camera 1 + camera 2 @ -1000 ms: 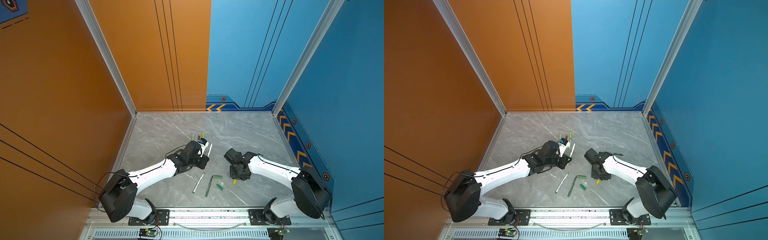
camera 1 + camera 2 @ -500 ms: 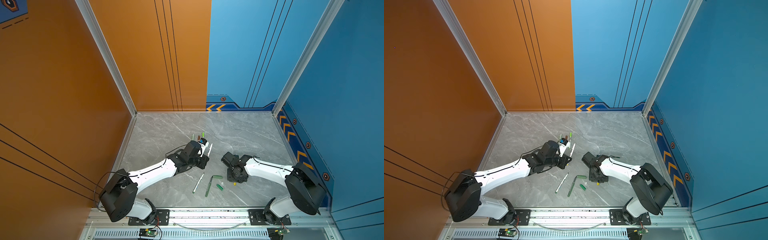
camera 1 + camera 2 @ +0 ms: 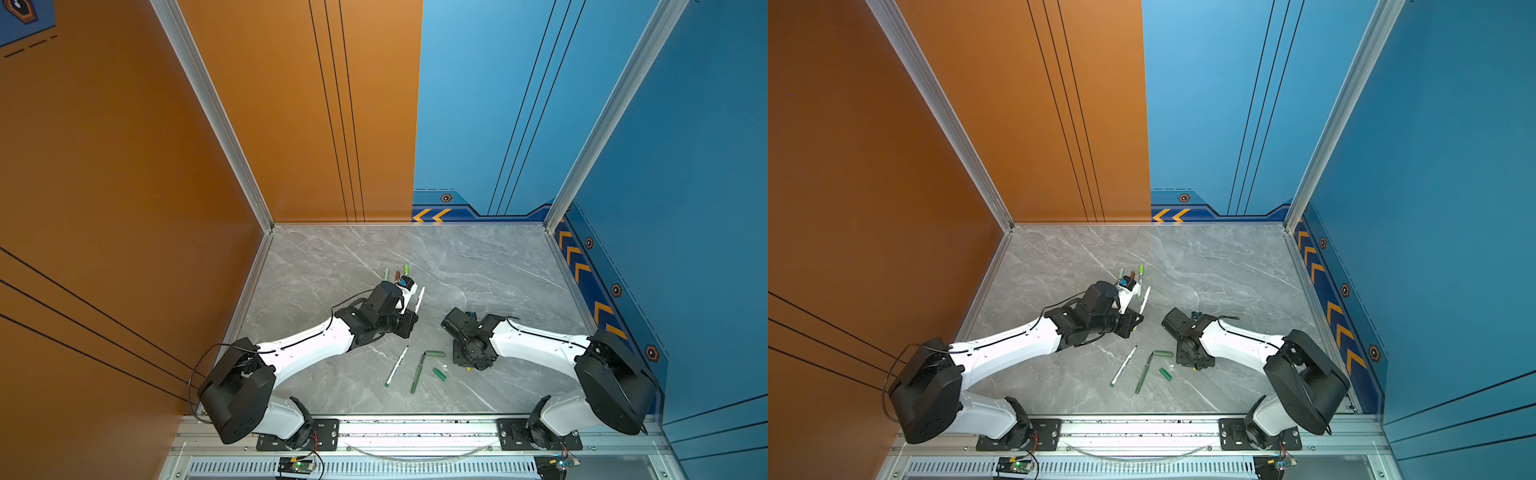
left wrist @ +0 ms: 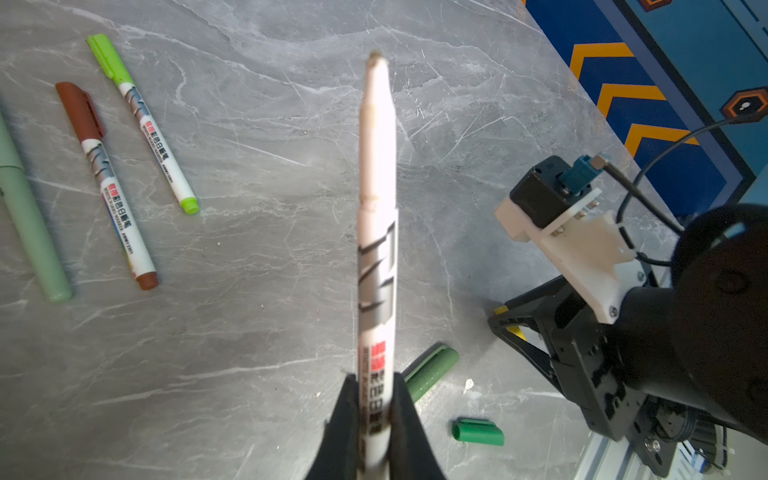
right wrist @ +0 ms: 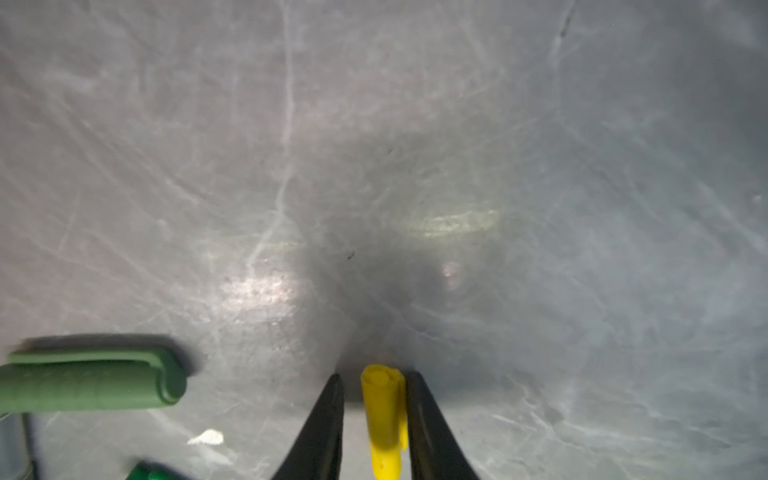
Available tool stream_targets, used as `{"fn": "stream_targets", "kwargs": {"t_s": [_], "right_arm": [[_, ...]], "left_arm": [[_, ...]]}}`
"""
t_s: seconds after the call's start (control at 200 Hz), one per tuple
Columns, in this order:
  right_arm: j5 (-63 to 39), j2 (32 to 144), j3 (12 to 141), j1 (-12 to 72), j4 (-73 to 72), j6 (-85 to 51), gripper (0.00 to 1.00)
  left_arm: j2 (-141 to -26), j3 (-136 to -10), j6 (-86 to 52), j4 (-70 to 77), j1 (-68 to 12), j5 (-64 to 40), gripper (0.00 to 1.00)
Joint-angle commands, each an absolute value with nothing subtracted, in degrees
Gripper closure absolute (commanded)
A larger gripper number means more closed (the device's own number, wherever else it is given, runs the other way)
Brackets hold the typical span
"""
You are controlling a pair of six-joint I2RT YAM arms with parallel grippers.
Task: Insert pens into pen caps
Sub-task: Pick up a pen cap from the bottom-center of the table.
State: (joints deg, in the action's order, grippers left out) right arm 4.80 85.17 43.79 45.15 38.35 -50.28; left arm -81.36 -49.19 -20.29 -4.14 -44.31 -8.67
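Left gripper (image 4: 374,388) clamped on uncapped white pen (image 3: 418,297), tip toward 1 o'clock in both top views. Right gripper (image 5: 374,382) straddles yellow cap (image 5: 384,419) on table (image 5: 415,124); blurry, cannot tell if pinched. Capped brown pen (image 4: 106,183), light green pen (image 4: 141,120) and sage pen (image 4: 29,216) lie at left gripper's 12 o'clock. Dark green pen (image 3: 417,374), green-tipped white pen (image 3: 397,366), dull green cap (image 3: 434,354) and bright green cap (image 3: 439,374) lie at right gripper's 9 o'clock.

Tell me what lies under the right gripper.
A yellow pen cap lies on the table between the right gripper's fingers. In a top view only its edge shows; the rest is covered.
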Motion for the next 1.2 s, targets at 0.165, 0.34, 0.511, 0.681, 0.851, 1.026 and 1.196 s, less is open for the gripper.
{"fn": "stream_targets", "kwargs": {"t_s": [0.165, 0.34, 0.511, 0.681, 0.851, 1.026, 1.196], "right_arm": [[4.98, 88.46, 41.0, 46.68, 39.81, -52.03, 0.77], [4.67, 89.51, 40.75, 46.76, 39.02, -51.83, 0.85], [3.85, 90.73, 40.61, 46.91, 38.24, -51.86, 0.87], [3.89, 90.97, 40.95, 46.89, 38.05, -51.77, 0.88], [3.85, 87.5, 42.17, 44.89, 38.44, -50.9, 0.93], [4.03, 83.07, 45.31, 40.62, 40.32, -47.99, 0.94], [3.41, 80.61, 47.9, 33.81, 40.4, -45.1, 0.94]], "left_arm": [[-80.19, -49.88, -18.72, -5.15, -44.87, -6.66, 1.0], [-79.44, -49.31, -18.72, -5.17, -44.89, -5.92, 1.0], [-79.71, -49.42, -18.93, -5.11, -45.0, -6.05, 1.0], [-79.84, -49.89, -18.74, -5.13, -44.92, -6.12, 1.0], [-79.59, -49.8, -18.72, -5.19, -45.0, -6.05, 1.0], [-79.61, -49.76, -18.72, -5.23, -45.08, -5.99, 1.0], [-80.02, -50.13, -18.69, -5.16, -45.33, -6.55, 1.0]]}}
